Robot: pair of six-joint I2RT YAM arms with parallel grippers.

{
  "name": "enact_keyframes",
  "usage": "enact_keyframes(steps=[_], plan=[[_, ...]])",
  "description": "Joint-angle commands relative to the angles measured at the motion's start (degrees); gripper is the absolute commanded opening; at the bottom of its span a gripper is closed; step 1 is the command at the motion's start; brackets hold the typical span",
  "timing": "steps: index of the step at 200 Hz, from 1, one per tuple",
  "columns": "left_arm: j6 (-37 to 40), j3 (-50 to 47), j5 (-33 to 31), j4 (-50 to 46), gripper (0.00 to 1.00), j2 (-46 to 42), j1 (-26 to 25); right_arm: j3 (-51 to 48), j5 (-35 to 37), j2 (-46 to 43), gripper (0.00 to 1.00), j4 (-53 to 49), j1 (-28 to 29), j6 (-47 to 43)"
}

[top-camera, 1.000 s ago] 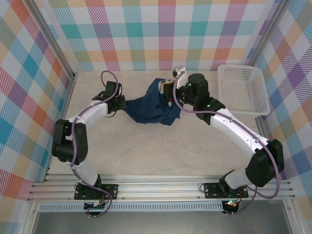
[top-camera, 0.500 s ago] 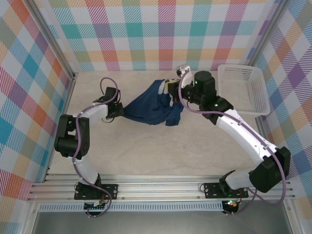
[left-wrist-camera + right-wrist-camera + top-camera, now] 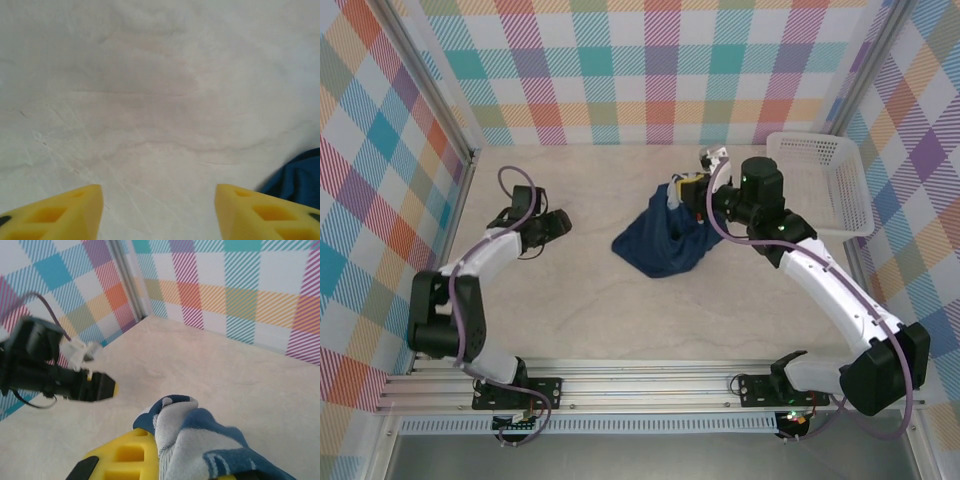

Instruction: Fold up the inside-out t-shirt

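Note:
The inside-out t-shirt (image 3: pixel 665 238) is a dark navy bunch hanging down to the table at centre right. Its top end is pinched in my right gripper (image 3: pixel 686 190), which is shut on it. In the right wrist view, grey-and-blue fabric (image 3: pixel 200 440) bulges over one yellow finger (image 3: pixel 125 455) and hides the other. My left gripper (image 3: pixel 556 224) stands open to the left of the shirt, apart from it. Its yellow fingertips (image 3: pixel 65 212) sit wide apart over bare table, and an edge of the shirt (image 3: pixel 300 177) shows at the lower right.
A white mesh basket (image 3: pixel 861 190) stands at the back right, close to the right arm. Checked walls close in the table at the back and both sides. The right wrist view shows the left gripper's black and yellow tip (image 3: pixel 95 386) low over the table.
The left gripper has let go of the shirt, opened and drawn back to the left. The right gripper has carried the shirt to the right, where it now hangs bunched.

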Motion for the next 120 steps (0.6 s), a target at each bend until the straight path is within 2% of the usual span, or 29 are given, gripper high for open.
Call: enact_keyframes(steps=[1,21,41,56,87,104,120], plan=[[-0.4,-2.0,7.7,5.5,0.68,-6.8,-2.8,-0.9,-7.0,1.1,0.00,6.2,-0.1,-3.4],[1.3,0.1,17.7,9.7,0.72,-7.3,-9.5,-2.0,-9.7,1.9,0.00,7.3,-0.1,-4.0],[4.4,4.8,21.8,9.9,0.74,-4.8,-17.0,-2.2,-10.1,2.0,0.00,7.1,-0.1,-4.7],[5.4,8.7,23.8,9.4,0.75,-2.1,-20.5,-2.2,-9.8,2.0,0.00,6.7,-0.1,-4.8],[6.8,15.4,24.2,5.8,0.72,3.9,-23.6,-2.5,-10.1,2.0,0.00,6.7,-0.1,-4.5],[7.0,17.5,24.8,4.8,0.66,6.1,-23.8,-2.6,-10.1,1.9,0.00,6.3,-0.1,-4.6],[7.1,18.9,24.7,4.6,0.56,7.6,-23.8,-2.8,-10.0,1.7,0.00,6.0,-0.1,-4.8]])
